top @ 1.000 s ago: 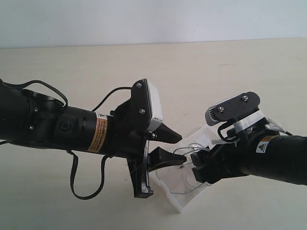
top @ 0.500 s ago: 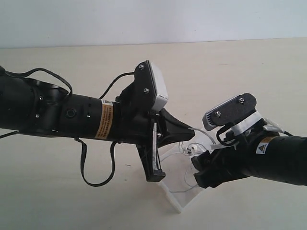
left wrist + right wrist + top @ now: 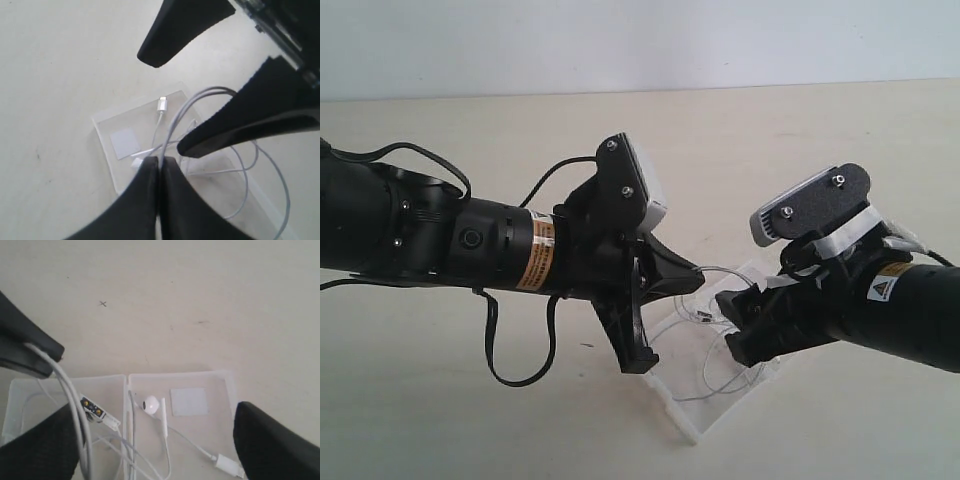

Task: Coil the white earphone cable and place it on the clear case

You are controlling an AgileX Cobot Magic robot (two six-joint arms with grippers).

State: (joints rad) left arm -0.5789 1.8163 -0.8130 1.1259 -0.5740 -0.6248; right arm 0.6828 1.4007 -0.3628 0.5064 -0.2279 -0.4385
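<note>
Left end effector [image 3: 159,167] is pinched closed on a loop of the white earphone cable [image 3: 175,120], just above the clear case [image 3: 105,135]. Right end effector [image 3: 152,412] gapes wide, empty; the earbud [image 3: 150,403] lies below it.

White earphone cable [image 3: 150,403] — loose loops, one strand aloft; clear case [image 3: 215,415] — open, flat, beneath it

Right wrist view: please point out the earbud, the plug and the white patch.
earbud [image 3: 150,403], right wrist view, on its round head.
plug [image 3: 229,465], right wrist view, on its white body.
white patch [image 3: 189,401], right wrist view, on its middle.
</note>
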